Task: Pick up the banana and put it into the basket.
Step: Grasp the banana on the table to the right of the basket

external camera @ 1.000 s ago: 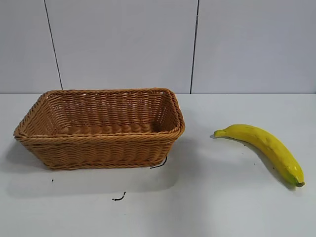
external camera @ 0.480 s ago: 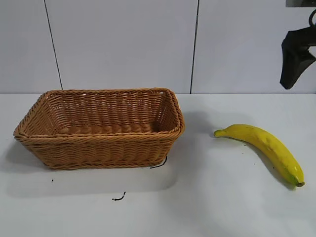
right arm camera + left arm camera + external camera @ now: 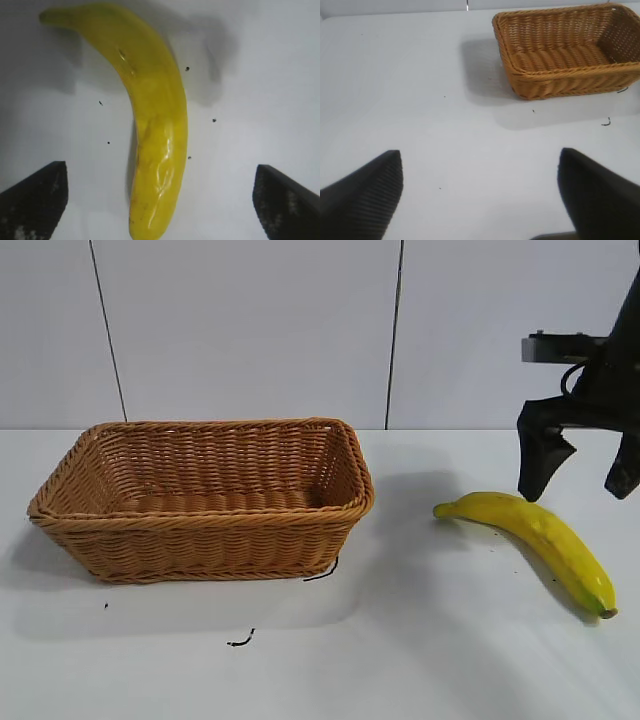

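Observation:
The yellow banana [image 3: 540,536] lies on the white table at the right, stem toward the basket. The tan wicker basket [image 3: 205,532] stands at the left and holds nothing. My right gripper [image 3: 580,490] hangs open just above the banana's middle, one finger on each side, not touching it. In the right wrist view the banana [image 3: 152,135] lies lengthwise between the wide-open fingers [image 3: 35,197]. My left gripper [image 3: 480,195] is open and empty above bare table, well away from the basket [image 3: 560,87]; it is out of the exterior view.
The white table [image 3: 420,660] has a few small black marks [image 3: 240,641] in front of the basket. A white panelled wall [image 3: 250,330] stands behind the table.
My right gripper came into view from the upper right and has lowered toward the banana. The banana and the basket have not moved.

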`<state>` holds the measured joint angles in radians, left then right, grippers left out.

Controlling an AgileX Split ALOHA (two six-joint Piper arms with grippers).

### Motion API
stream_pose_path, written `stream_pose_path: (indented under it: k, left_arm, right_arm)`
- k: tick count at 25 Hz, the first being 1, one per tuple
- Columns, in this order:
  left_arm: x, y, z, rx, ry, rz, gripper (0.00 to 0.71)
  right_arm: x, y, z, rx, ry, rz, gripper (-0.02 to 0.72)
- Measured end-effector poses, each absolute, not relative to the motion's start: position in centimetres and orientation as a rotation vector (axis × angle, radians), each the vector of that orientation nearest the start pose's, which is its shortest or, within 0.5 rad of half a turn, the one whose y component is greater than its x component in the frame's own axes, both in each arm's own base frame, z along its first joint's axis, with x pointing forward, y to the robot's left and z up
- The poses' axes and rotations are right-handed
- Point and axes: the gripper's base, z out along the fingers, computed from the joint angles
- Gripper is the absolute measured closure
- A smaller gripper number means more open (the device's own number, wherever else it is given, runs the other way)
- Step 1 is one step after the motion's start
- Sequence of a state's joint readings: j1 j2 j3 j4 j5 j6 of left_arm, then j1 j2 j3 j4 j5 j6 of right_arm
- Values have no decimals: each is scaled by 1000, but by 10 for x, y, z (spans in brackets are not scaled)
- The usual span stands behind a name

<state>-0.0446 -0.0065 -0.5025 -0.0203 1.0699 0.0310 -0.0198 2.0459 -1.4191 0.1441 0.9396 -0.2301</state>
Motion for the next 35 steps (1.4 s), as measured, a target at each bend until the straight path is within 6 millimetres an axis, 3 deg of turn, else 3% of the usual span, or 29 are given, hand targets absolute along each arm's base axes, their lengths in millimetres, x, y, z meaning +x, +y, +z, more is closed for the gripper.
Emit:
stream_pose_path:
  k: [7,19,21,29,35]
  left_arm:
    - [-7,-1,277,78,2043,-33,75]
    - [-7,-1,277,78,2043,-33,75]
    - [-7,-1,277,78,2043,-33,75]
    - [-7,-1,277,78,2043,-33,75]
    - [-7,-1,277,78,2043,-33,75]
  right_arm:
    - [406,2,124,-192,3044,159,14]
    - [409,2,106,-187,3060,157,15]
    - [409,2,106,-187,3060,157,55]
    - [408,2,106,-157,3068,160,416]
    - [408,2,107,-162,3084,163,412]
